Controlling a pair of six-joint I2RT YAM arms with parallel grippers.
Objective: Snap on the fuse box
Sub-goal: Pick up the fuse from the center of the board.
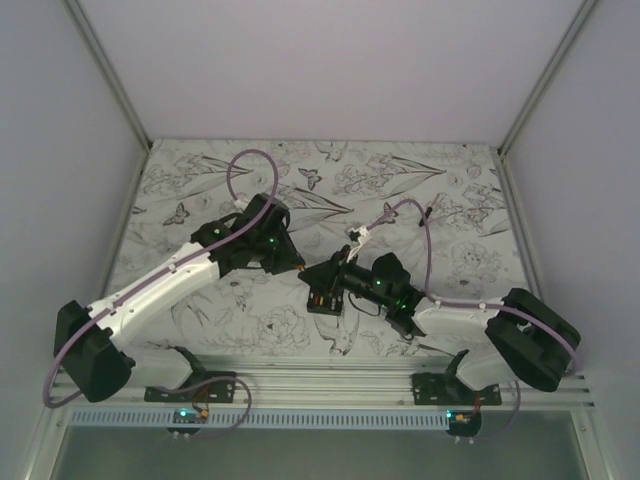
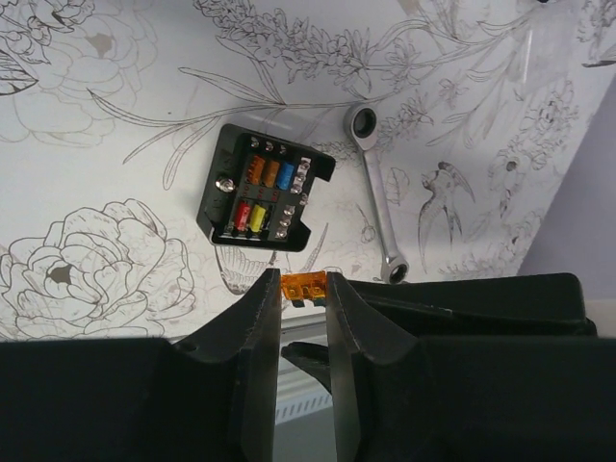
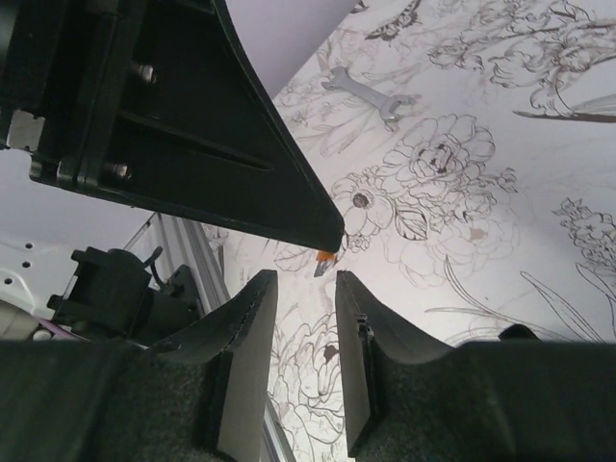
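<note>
box lies flat on the table, uncovered with its fuses showing, so nothing is snapped on yet. Left gripper pinches an orange fuse, held off the box. Right gripper is part-open and empty, tips near that fuse. Wrench sits just beside the box. Its other sides look free, so approach from there.
</note>
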